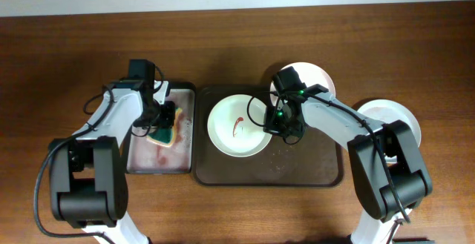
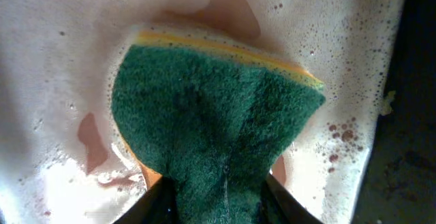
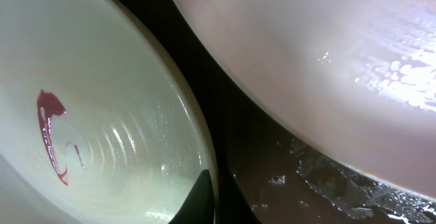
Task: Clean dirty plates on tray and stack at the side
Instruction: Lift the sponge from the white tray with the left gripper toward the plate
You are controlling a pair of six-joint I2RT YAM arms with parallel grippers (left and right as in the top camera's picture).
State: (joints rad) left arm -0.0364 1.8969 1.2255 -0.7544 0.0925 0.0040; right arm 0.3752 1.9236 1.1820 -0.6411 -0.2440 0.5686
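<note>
From above, the dirty plate (image 1: 237, 125) sits at the left end of the tray (image 1: 312, 168), with the right pincer (image 1: 276, 119) closed at its right rim. The left wrist view best shows the left pincer (image 2: 218, 205) squeezing the green sponge (image 2: 211, 108) in foamy water (image 2: 54, 60).

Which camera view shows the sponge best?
The left wrist view: the sponge fills it, green face and yellow edge clear. Overhead shows it small, partly under the left gripper; the right wrist view misses it.
</note>
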